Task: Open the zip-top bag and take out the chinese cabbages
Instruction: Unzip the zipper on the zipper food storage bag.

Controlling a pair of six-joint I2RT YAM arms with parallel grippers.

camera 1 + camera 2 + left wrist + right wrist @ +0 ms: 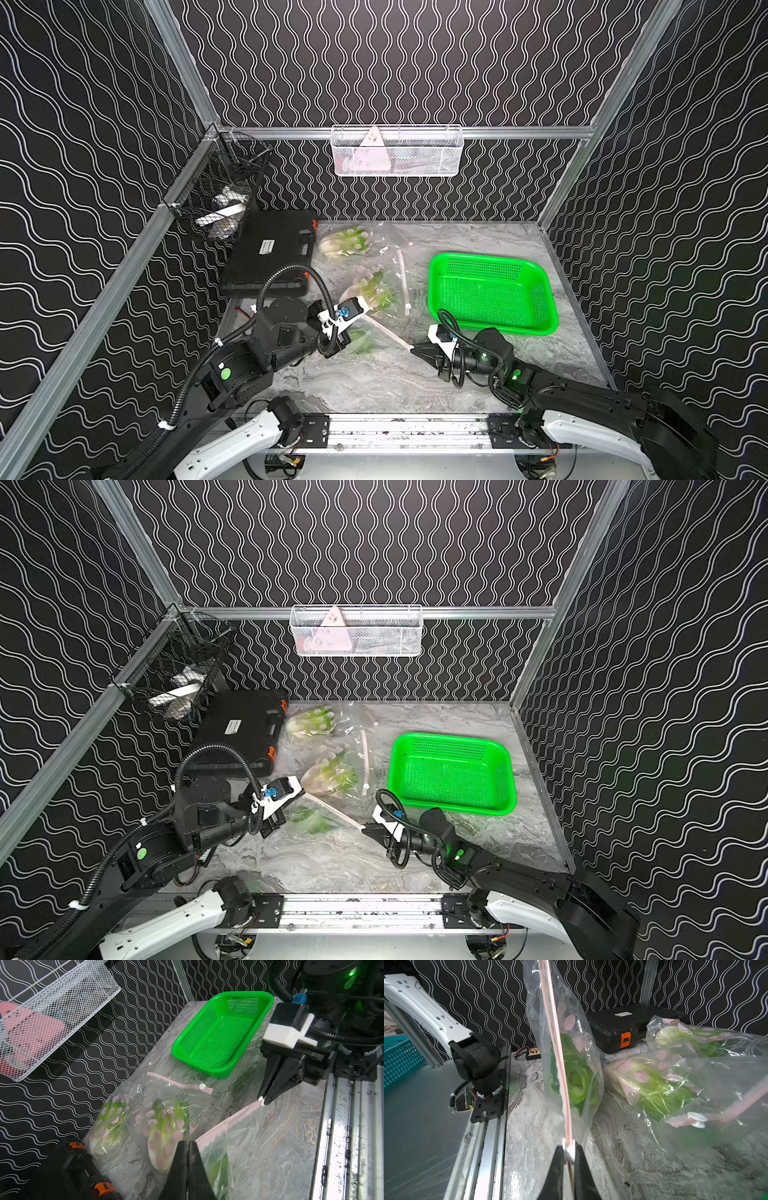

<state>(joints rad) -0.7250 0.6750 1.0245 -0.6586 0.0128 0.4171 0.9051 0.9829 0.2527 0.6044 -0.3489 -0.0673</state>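
Three clear zip-top bags with pink dots lie on the marble table, each holding one of the chinese cabbages. The nearest bag stands up between my grippers, its pink zip strip stretched taut and its cabbage inside. My left gripper is shut on one end of the strip. My right gripper, seen too in both top views, is shut on the white slider at the other end. The middle cabbage and the far cabbage lie in their bags behind.
A green plastic basket sits at the right, just beyond my right arm. A black case lies at the back left next to the far bag. A white wire basket and a black wire basket hang on the walls.
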